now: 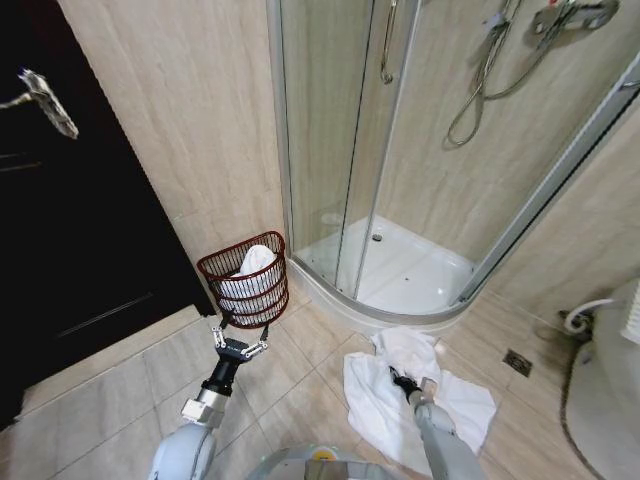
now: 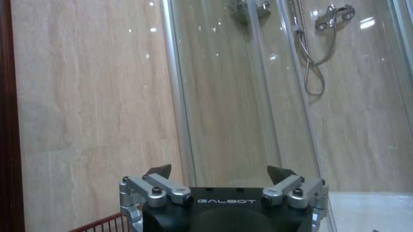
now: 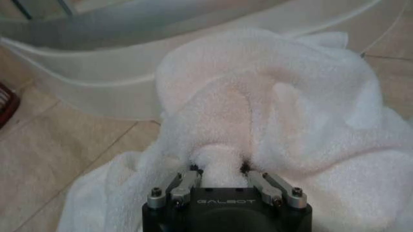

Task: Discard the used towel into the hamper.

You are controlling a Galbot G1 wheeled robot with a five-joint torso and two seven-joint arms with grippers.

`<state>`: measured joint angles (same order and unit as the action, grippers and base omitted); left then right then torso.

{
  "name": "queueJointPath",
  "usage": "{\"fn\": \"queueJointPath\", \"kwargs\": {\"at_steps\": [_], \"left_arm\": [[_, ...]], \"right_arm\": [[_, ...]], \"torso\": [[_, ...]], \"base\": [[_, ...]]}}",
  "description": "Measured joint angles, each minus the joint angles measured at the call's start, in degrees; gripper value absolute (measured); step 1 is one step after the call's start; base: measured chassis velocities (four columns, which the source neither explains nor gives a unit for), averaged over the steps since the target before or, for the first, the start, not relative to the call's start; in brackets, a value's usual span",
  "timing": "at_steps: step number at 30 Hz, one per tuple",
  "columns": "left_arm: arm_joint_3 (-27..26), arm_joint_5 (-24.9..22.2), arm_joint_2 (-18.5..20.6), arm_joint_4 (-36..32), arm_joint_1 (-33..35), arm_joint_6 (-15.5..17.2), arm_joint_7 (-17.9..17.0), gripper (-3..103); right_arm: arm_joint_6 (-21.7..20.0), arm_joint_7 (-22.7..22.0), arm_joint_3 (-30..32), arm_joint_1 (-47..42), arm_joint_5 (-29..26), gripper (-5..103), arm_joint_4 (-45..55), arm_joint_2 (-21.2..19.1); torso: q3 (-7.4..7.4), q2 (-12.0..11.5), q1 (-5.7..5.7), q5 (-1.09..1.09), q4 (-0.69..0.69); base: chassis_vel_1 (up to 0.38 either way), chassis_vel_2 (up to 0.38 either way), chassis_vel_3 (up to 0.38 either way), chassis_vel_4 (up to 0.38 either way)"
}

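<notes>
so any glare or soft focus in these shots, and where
Left wrist view: bright specular spots on the shower glass and the tiled wall, picture slightly soft. Right wrist view: the white towel is bright but not blown out, with its folds clearly visible, the right gripper sharper than the floor behind. Head view: evenly lit, faint reflections on the shower glass, straight edges bowed toward the corners.

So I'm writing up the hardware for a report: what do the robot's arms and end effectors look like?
Both arms are smooth light grey tubes ending in black wrist sections. The left end effector and right end effector share one design: a black block body with white GALBOT lettering, silver metal linkages with round bolts, and dark fingertips. No loose cables are visible.
</notes>
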<state>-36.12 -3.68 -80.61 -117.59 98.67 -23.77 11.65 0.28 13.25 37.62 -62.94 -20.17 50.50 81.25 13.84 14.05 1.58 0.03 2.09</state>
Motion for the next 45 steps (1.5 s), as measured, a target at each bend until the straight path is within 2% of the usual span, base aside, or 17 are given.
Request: {"fn": "queueJointPath", "kwargs": {"at_steps": [4, 5, 6, 9, 13, 22, 40, 45], "left_arm": [[0.2, 0.0, 0.0, -0.1, 0.0, 0.0, -0.4, 100], [0.5, 0.0, 0.1, -0.1, 0.0, 0.0, -0.8, 100], [0.5, 0.0, 0.1, -0.1, 0.0, 0.0, -0.8, 100], [0.9, -0.1, -0.1, 0.3, -0.2, -0.2, -1.2, 100], [1.4, -0.8, -0.1, 0.5, -0.1, -0.3, -1.2, 100], [1.3, -2.0, 0.2, 0.8, 0.2, -1.4, -1.0, 100], [1.2, -3.6, 0.9, 1.8, -1.0, -1.4, -0.9, 100], [0.9, -3.9, 1.0, 1.9, -0.9, -1.4, -0.9, 100]], "right_arm": [[4.0, -2.0, -0.5, -1.2, -0.4, 28, 1.5, 0.3], [7.2, -3.8, -1.1, -1.9, -0.7, 28, 2.1, 0.3], [7.2, -3.8, -1.1, -1.9, -0.7, 28, 2.1, 0.3], [10.6, -7.4, -1.6, -4.0, -0.7, 28, 5.6, 0.4], [11.2, -9.9, -1.4, -7.6, -0.1, 28, 12.3, 0.5], [10.0, -10.4, -0.2, -14.5, 3.1, 28, 26.6, 0.9], [9.6, -13.7, 1.5, -23.5, 5.4, 28, 44.1, 2.2], [10.8, -13.7, 2.0, -26.4, 6.6, 27, 49.0, 2.5]], "torso": [[0.0, 0.0, 0.0, 0.0, 0.01], [0.0, 0.0, 0.0, 0.0, 0.01], [0.0, 0.0, 0.0, 0.0, 0.01], [-0.01, 0.0, 0.0, -0.01, 0.0], [-0.01, 0.0, 0.0, -0.02, -0.01], [-0.02, 0.0, 0.0, -0.04, -0.01], [-0.02, 0.0, 0.0, -0.04, 0.0], [-0.02, 0.0, 0.0, -0.03, 0.0]], "base": [[0.0, 0.0, 0.0, 0.0], [0.0, 0.0, 0.0, 0.0], [0.0, 0.0, 0.0, 0.0], [0.0, 0.0, 0.0, 0.0], [0.0, 0.0, 0.0, 0.0], [0.0, 0.0, 0.0, 0.0], [0.0, 0.0, 0.0, 0.0], [0.0, 0.0, 0.0, 0.0]]}}
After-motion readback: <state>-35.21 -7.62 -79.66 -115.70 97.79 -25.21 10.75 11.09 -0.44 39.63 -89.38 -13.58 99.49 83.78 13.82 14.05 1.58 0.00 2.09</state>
